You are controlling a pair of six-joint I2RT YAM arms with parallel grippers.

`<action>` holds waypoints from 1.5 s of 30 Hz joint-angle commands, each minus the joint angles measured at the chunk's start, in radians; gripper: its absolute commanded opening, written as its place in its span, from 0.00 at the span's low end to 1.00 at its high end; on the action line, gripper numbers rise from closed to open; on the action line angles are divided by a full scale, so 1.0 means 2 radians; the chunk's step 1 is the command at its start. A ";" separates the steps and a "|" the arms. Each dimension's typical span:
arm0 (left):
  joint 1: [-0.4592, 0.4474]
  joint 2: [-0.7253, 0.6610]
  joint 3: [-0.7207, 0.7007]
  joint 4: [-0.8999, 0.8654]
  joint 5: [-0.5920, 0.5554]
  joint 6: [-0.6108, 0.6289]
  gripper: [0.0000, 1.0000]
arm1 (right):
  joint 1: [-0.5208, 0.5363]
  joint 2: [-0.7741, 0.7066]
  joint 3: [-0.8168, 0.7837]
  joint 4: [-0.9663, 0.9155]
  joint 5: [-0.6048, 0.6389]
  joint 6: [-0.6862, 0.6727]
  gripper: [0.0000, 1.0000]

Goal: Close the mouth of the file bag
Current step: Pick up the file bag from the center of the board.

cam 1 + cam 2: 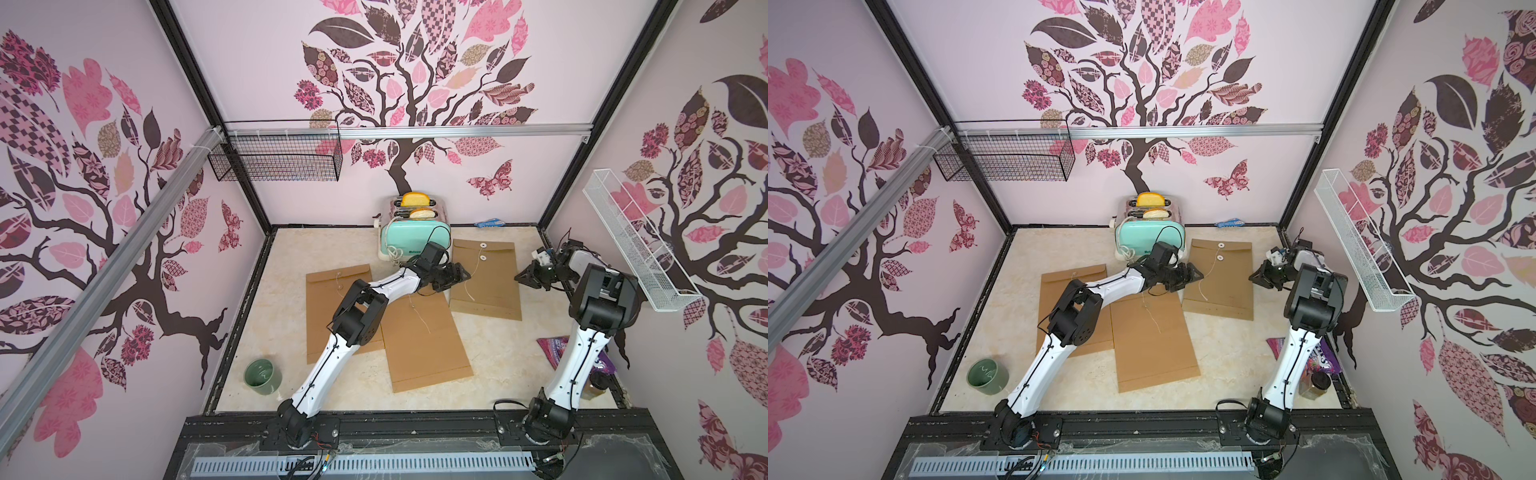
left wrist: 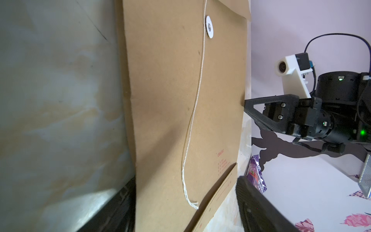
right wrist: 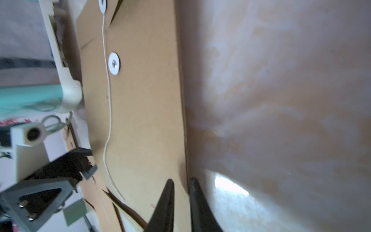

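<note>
A brown file bag [image 1: 486,282] lies flat at the back right of the table, seen in both top views [image 1: 1221,286]. Its flap is folded down. Two white buttons [image 1: 483,246] sit on it, and its white string [image 2: 192,112] trails loose over the paper. My left gripper [image 2: 186,200] hovers open over the bag's left side, the string's frayed end between its fingers [image 2: 253,200]. My right gripper [image 3: 181,182] is at the bag's right edge [image 3: 183,120], jaws nearly together. One fingertip is over the paper, the other over the table. No grip shows.
A mint toaster [image 1: 415,232] with bread stands behind the left gripper. Two more brown bags [image 1: 336,299] [image 1: 424,340] lie under the left arm. A green cup [image 1: 261,376] is front left. A purple packet [image 1: 555,349] and a jar [image 1: 1316,384] sit by the right arm.
</note>
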 commanded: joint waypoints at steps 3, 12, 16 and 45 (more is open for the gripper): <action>-0.004 0.005 0.000 0.014 0.013 -0.012 0.72 | 0.002 0.014 0.006 -0.019 -0.042 0.001 0.07; -0.002 0.011 -0.016 0.073 0.035 -0.041 0.34 | 0.002 0.005 0.003 -0.019 -0.026 0.005 0.06; -0.003 0.011 -0.018 0.089 0.043 -0.045 0.01 | 0.000 -0.010 -0.002 -0.009 -0.016 0.012 0.07; -0.006 -0.196 -0.130 0.175 0.173 0.104 0.00 | -0.070 -0.278 -0.294 0.422 -0.087 0.216 0.76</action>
